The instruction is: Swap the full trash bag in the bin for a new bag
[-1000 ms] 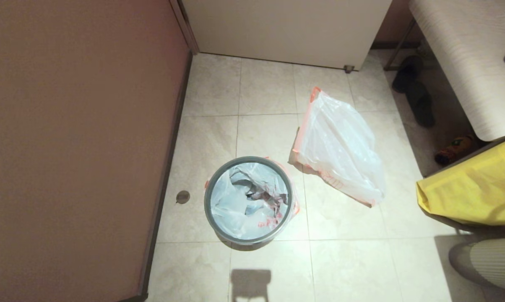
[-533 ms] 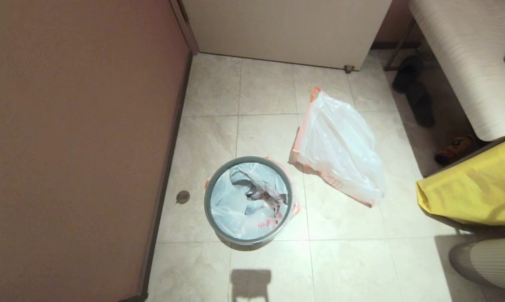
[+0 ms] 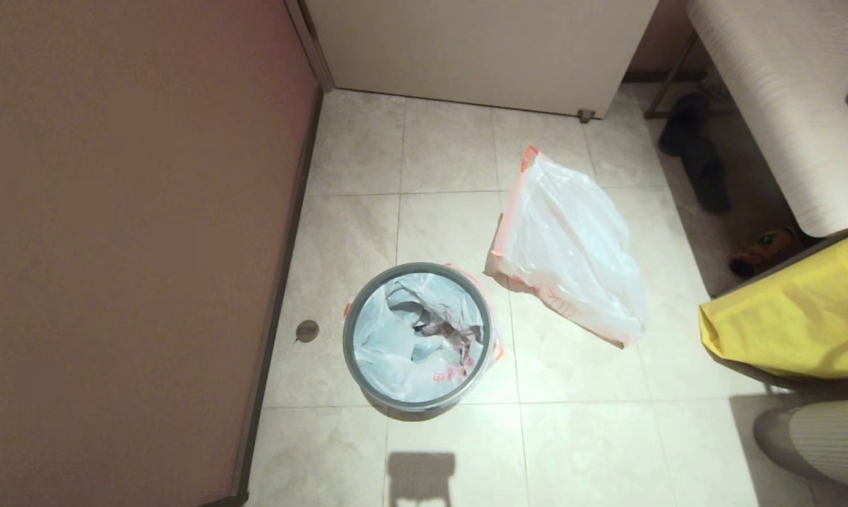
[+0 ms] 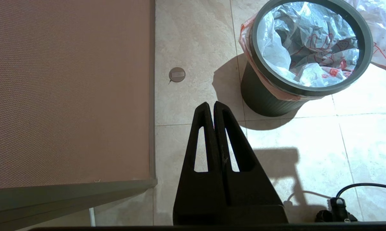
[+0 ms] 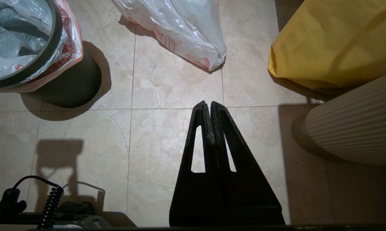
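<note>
**Both hands short of the bin, the left one nearer**

On the tiled floor (image 3: 593, 436) the bin (image 3: 418, 336) stood close to the brown wall panel (image 3: 128, 246), just below the middle of the head view. Neither arm showed in that view. In the left wrist view the left hand (image 4: 211, 103) hung above the floor with its two fingers pressed together, gripping nothing, and the bin lay toward two o'clock from its tip, near but apart. In the right wrist view the right hand (image 5: 207, 102), likewise pinched closed and empty, had the bin out at ten o'clock and farther off. The left arm therefore looked the nearer one for a first reach at the rim.

The full trash bag (image 3: 410, 338) sat inside the bin, translucent white and crumpled, with red print showing in the folds; its pink-orange hem was turned out over the wall beneath the grey hoop (image 3: 353, 310). No bottles could be made out inside it.

The new bag (image 3: 572, 246) lay flat on the floor at about two o'clock from the bin, its long axis running from eleven to five, its hem band along the edge facing the bin. A yellow fabric bag (image 3: 797, 324) stood well to its right.
</note>
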Available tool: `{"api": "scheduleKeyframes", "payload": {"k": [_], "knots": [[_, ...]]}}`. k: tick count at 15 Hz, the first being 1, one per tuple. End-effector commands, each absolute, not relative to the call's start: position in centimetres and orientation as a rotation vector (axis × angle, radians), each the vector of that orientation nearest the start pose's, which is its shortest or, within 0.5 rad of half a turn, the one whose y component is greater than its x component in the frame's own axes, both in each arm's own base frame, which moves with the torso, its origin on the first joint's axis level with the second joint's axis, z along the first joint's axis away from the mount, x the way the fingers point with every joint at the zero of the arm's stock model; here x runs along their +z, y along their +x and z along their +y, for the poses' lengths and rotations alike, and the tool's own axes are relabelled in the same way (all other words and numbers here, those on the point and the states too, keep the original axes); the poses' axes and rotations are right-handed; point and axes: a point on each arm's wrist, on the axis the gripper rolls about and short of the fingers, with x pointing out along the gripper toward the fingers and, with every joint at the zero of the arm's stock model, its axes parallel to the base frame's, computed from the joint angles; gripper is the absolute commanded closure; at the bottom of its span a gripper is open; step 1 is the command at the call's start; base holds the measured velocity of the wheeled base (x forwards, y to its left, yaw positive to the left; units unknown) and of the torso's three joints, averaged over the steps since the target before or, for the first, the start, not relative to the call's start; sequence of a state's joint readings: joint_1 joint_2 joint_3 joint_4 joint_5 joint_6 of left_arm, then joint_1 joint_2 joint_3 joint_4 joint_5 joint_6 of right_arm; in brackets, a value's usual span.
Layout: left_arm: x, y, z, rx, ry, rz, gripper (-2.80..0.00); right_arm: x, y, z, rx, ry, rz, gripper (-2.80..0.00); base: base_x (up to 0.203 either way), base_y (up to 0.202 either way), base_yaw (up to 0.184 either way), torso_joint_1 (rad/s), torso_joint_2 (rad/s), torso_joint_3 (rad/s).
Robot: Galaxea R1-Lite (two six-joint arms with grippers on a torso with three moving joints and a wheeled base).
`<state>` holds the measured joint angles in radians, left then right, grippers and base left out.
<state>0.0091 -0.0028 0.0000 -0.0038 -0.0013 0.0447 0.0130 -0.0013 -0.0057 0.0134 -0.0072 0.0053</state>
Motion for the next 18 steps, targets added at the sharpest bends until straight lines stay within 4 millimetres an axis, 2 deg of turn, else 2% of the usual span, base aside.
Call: {"api": "scheduleKeyframes", "payload": {"k": [1, 18], "knots": [[7.6, -2.28, -0.03, 0.009, 0.045, -0.004, 0.0, 7.53, -2.31, -0.05, 0.006, 0.005, 0.009, 0.0, 0.0, 0.0, 0.0, 0.0, 0.0, 0.0], [7.6, -2.28, -0.02, 0.008, 0.045, -0.004, 0.0, 7.55, -2.31, -0.06, 0.001, 0.024, 0.008, 0.0, 0.0, 0.0, 0.0, 0.0, 0.0, 0.0]]}}
